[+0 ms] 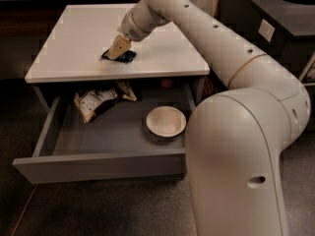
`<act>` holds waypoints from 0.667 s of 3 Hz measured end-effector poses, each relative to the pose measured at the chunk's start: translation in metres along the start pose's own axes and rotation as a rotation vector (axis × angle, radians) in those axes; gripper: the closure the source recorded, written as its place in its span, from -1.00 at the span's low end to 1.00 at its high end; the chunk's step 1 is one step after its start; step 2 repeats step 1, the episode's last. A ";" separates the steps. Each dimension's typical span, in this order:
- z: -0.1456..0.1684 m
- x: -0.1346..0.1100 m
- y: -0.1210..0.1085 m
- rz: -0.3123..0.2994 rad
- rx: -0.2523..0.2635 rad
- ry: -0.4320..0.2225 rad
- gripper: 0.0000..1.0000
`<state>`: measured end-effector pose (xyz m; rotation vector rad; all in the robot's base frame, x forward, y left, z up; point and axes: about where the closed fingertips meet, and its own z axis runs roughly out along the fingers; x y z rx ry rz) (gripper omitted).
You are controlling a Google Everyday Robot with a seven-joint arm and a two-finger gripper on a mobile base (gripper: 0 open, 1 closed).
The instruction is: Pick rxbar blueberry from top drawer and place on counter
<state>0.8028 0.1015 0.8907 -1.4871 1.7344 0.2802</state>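
The rxbar blueberry (124, 57), a small dark bar, lies against the white counter (74, 38) near its middle front. My gripper (118, 48) comes down on it from the upper right and is open over it, covering part of it. The top drawer (98, 167) is pulled wide open below the counter's front edge.
Inside the drawer are a tan-and-white snack bag (93, 101) at the back left and a round white bowl (166, 121) at the right. A small reddish object (167, 83) sits at the drawer's back. My arm fills the right side. A black cabinet (275, 18) stands at the far right.
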 end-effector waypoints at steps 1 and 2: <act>0.002 0.000 0.001 0.000 -0.003 0.001 -1.00; 0.002 0.000 0.001 0.000 -0.003 0.001 -1.00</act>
